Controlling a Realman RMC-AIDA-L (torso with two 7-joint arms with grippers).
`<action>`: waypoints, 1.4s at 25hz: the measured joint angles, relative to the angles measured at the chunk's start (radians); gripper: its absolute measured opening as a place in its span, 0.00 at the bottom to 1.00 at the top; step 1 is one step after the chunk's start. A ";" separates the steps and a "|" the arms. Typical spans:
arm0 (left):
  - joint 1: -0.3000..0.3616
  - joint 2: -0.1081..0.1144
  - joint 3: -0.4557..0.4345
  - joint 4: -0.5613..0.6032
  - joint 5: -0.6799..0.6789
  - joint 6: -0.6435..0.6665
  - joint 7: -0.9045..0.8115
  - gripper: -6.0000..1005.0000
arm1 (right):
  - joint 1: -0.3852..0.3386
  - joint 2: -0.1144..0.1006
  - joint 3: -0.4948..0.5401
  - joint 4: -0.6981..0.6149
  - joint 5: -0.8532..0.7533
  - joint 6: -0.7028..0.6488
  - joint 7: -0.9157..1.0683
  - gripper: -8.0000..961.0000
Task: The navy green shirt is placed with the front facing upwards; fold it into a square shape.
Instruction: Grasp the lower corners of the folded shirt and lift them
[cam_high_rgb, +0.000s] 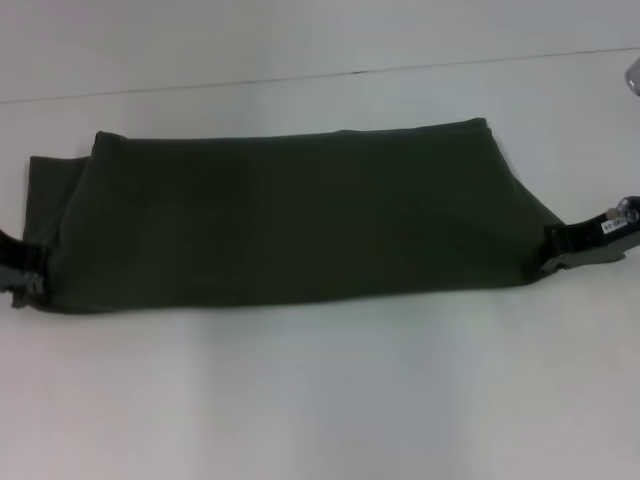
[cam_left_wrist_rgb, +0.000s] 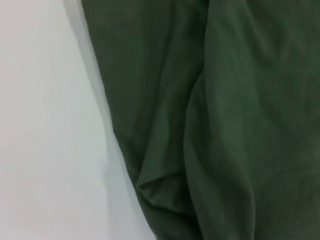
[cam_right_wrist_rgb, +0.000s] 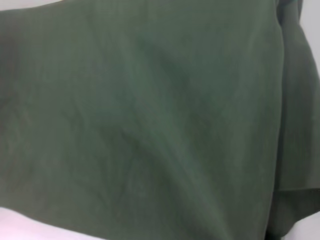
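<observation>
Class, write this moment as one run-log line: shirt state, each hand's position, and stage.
shirt: folded into a long band on table | left hand: at shirt's left end | right hand: at shirt's right end | stage: not yet square

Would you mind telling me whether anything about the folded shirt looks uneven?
Yes: the navy green shirt forms a long band, and at its left end a lower layer sticks out past the top layer, so the edges don't line up.

A plain white table (cam_high_rgb: 320, 400) fills the head view, evenly lit. Near its far edge a thin dark seam (cam_high_rgb: 300, 76) runs straight across, from side to side.
</observation>
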 joint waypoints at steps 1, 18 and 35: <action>0.006 -0.002 0.000 -0.010 0.000 0.013 0.001 0.04 | -0.001 -0.002 0.000 0.000 -0.002 -0.004 0.000 0.03; 0.043 -0.082 0.000 -0.079 0.001 0.113 0.025 0.04 | -0.039 -0.005 0.008 -0.064 -0.065 -0.084 0.001 0.03; 0.077 -0.121 0.012 -0.107 0.000 0.152 0.013 0.04 | -0.052 -0.005 0.009 -0.094 -0.167 -0.102 0.025 0.03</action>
